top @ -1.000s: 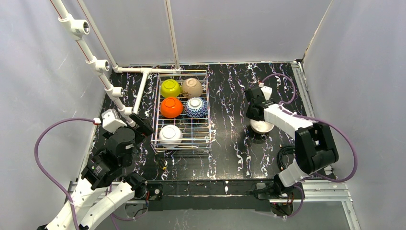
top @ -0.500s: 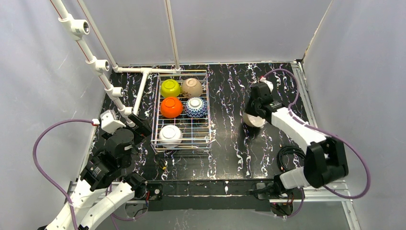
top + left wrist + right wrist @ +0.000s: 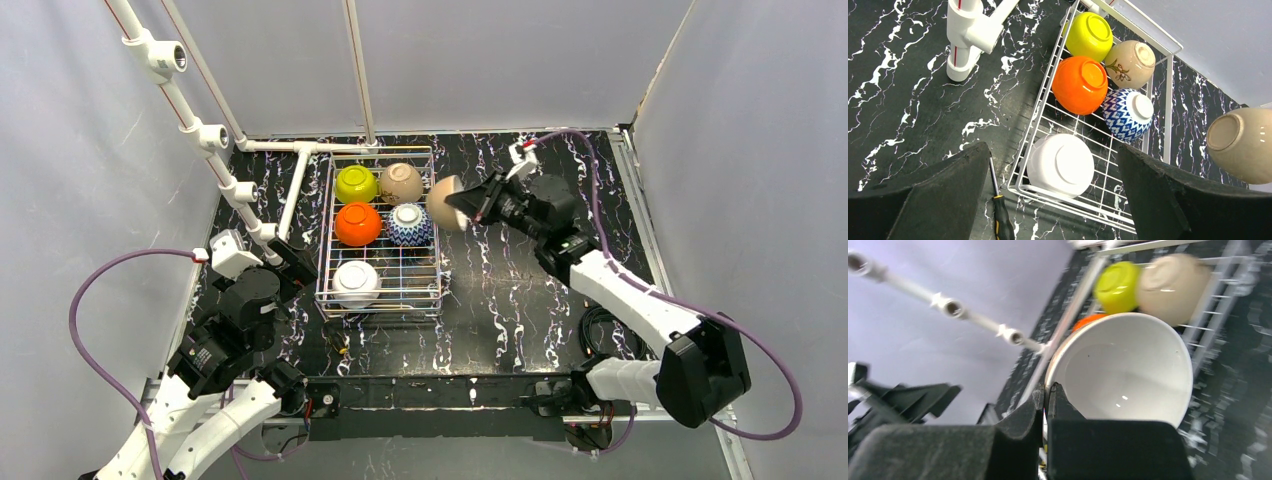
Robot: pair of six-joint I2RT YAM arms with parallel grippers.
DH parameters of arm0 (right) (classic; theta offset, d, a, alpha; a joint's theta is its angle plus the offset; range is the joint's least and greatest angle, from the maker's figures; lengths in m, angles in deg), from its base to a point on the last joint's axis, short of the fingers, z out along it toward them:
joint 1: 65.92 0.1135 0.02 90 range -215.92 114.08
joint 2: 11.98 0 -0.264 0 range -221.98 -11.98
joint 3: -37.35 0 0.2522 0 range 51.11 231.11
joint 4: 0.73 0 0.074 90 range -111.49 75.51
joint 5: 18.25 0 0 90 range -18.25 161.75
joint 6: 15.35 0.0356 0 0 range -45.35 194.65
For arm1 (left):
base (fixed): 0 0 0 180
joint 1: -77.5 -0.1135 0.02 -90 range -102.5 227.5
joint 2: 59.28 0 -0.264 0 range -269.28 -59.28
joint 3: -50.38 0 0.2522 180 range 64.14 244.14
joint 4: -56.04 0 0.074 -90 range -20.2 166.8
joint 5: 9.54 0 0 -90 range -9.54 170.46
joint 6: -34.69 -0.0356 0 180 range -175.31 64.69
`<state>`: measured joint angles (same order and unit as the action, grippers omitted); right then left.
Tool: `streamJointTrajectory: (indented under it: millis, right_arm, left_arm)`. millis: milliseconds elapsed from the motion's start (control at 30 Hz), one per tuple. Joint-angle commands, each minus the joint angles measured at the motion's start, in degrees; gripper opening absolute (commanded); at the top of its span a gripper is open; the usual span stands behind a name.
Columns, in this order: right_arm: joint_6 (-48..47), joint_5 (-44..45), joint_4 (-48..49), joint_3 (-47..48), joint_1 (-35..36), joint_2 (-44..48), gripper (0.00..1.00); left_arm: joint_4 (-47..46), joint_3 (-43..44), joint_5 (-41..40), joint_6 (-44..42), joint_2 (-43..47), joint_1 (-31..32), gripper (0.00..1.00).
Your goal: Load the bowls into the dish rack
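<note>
The white wire dish rack [image 3: 438,262] holds five upturned bowls: lime-yellow [image 3: 355,183], beige [image 3: 401,182], orange [image 3: 357,224], blue-and-white [image 3: 410,224] and white [image 3: 356,283]. Its near right cell is bare. My right gripper [image 3: 462,203] is shut on the rim of a second beige bowl [image 3: 443,203] with a white inside [image 3: 1128,370], held tilted in the air by the rack's right side. It also shows in the left wrist view [image 3: 1243,145]. My left gripper [image 3: 290,262] is open and empty, left of the rack, looking down on the white bowl [image 3: 1063,165].
A white pipe frame [image 3: 290,190] stands left of the rack. A black and yellow screwdriver [image 3: 1000,215] lies on the black marbled table by the rack's near left corner. A coiled cable [image 3: 600,330] lies at the near right.
My right gripper has lifted the beige bowl off the table at the right and carried it left and up to the rack's right side, tipping it on its side. The left arm has not moved.
</note>
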<state>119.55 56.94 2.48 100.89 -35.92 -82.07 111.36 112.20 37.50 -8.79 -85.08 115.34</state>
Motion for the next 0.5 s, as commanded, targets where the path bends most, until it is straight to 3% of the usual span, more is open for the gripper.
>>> streamJointTrajectory:
  millis: [0, 200, 467]
  right_arm:
    - [3.7, -2.4, 19.2, 2.7, 7.3, -2.5, 0.01]
    - [5.0, 2.5, 22.5, 6.8, 15.3, -12.6, 0.01]
    - [12.1, 7.0, 29.9, 4.0, 17.6, -19.3, 0.01]
  left_arm:
    - [0.2, -0.3, -0.9, 0.4, -0.7, 0.2, 0.98]
    - [0.7, -0.6, -1.4, 0.4, 0.3, 0.2, 0.98]
    - [0.7, -0.5, -1.6, 0.1, 0.4, 0.2, 0.98]
